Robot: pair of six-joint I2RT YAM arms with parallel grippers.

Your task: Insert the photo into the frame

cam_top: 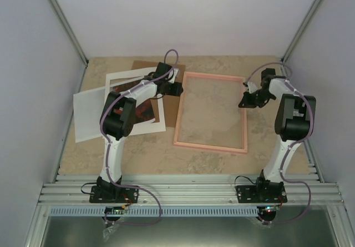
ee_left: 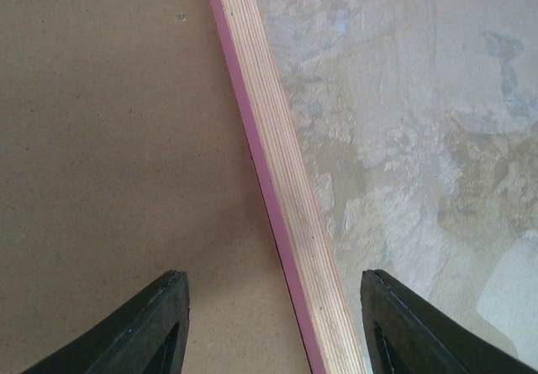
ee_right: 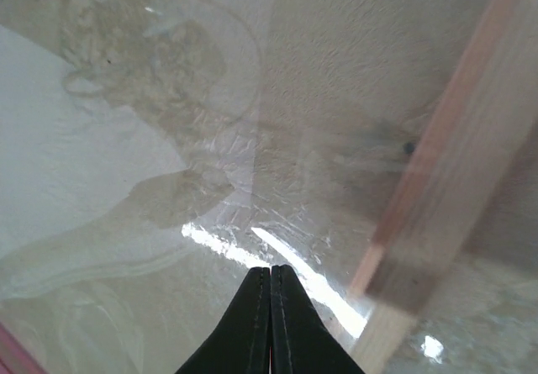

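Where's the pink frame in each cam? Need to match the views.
Top external: frame lies flat mid-table, between the arms.
Left wrist: frame, one rail runs diagonally from top centre to bottom centre, another along the top edge at right.
Right wrist: frame, one blurred rail, crosses the right side.
Shared landmark: mottled beige table, seen inside the frame.

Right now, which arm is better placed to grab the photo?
Left. The photo lies under the white mat on that side, and the left gripper is open; the right gripper is shut over the frame, farther away.
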